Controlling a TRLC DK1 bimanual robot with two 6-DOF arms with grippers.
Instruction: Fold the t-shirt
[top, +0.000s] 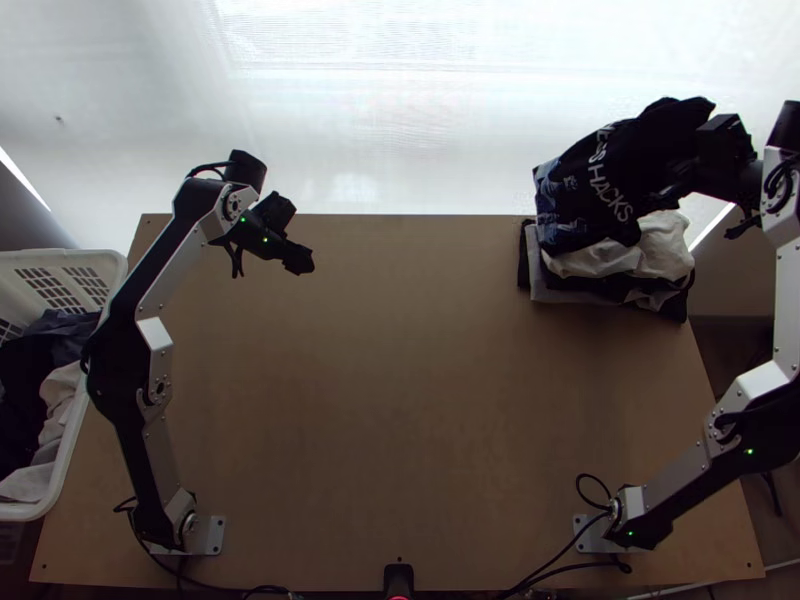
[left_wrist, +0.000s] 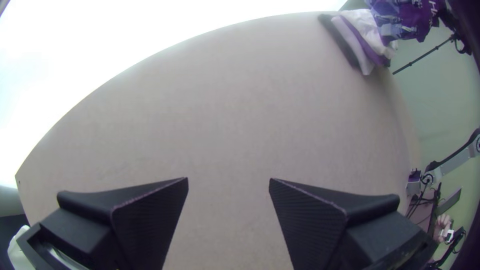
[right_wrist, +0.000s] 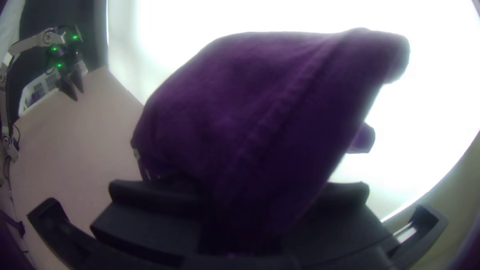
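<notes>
1. The dark printed t-shirt (top: 605, 175) was over the table's far right corner, its lettering facing the top view. It looked gathered into a compact bundle rather than spread, though I could not count its folds.
2. The right gripper (right_wrist: 240, 212) was closed on the shirt, the cloth rising thick between its fingers. A grip through several layers would probably keep the bundle together while it was carried or set down.
3. Below the shirt lay a stack of folded clothes (top: 657, 249), pale and dark layers by the table's (top: 400, 400) far right corner. Whether the shirt's weight was on it, I could not tell. The corner probably served as the finished pile, leaving the middle for folding.
4. The left gripper (left_wrist: 229, 179) was open and held nothing, above the table towards its far left corner. It was probably not needed for this step.
5. At the left edge stood a white basket (top: 20, 511) with slotted sides, holding loose dark clothes (top: 20, 390) and pale clothes (top: 30, 482), likely waiting their turn.
6. Folding seemed essentially done; the next move likely called for a level, gentle release, since a lopsided drop could slide off or open the folds.
</notes>
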